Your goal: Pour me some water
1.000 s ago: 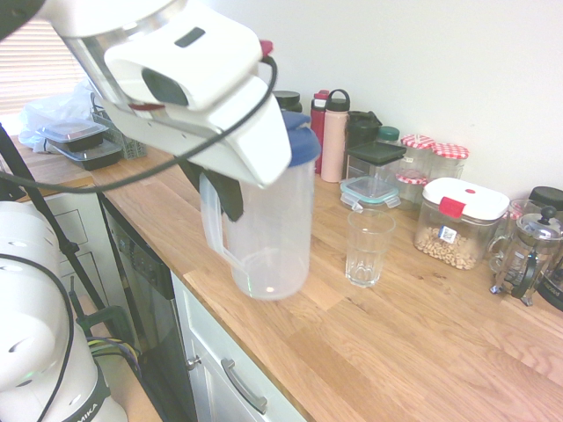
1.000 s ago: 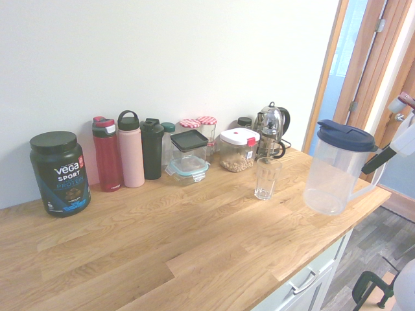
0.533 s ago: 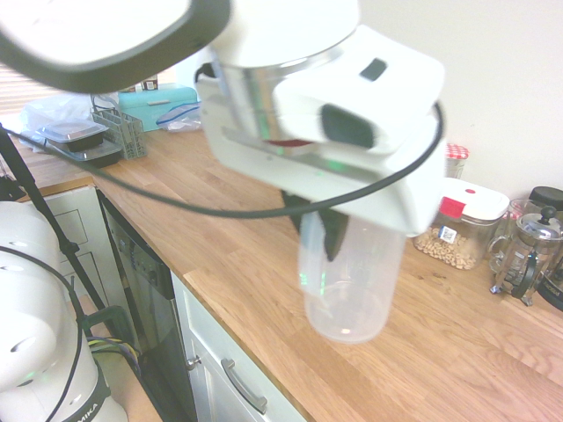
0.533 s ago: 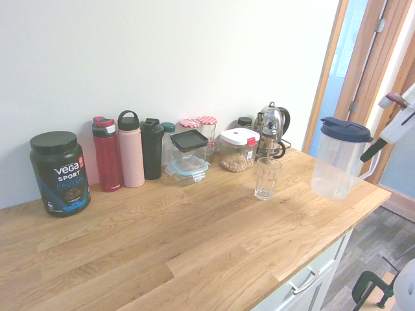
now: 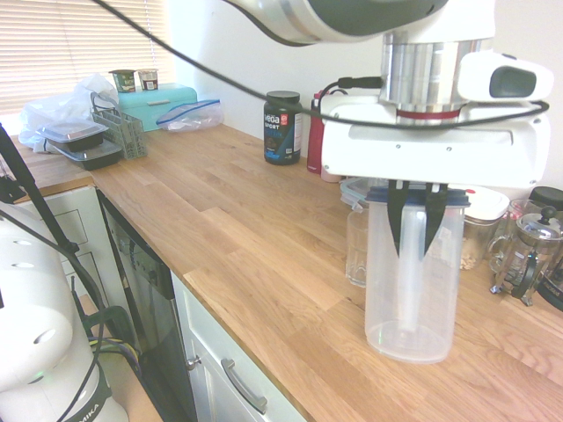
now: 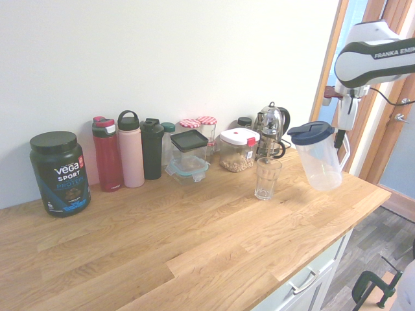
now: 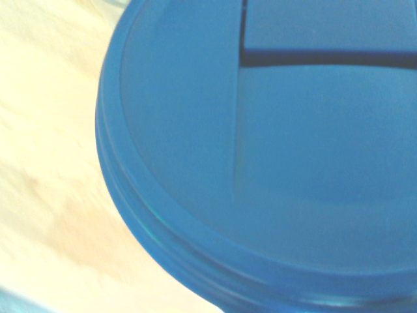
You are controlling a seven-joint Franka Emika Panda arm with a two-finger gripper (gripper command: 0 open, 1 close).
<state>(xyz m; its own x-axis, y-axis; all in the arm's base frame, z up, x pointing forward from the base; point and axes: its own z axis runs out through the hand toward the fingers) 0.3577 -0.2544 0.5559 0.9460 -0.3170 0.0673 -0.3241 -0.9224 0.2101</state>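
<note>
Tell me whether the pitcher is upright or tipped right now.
Tipped. In the second exterior view the pitcher leans with its blue lid toward the glass, held by the gripper on its handle, clear of the counter.

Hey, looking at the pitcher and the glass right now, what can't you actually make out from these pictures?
- Water level in the pitcher: clear walls in both exterior views, cannot tell.
- Glass: first exterior view, largely hidden behind the pitcher.
- Pitcher body: wrist view shows only its blurred blue lid.
- Grip on the handle: second exterior view, too small; gripper jaws overlap it in the first.
</note>
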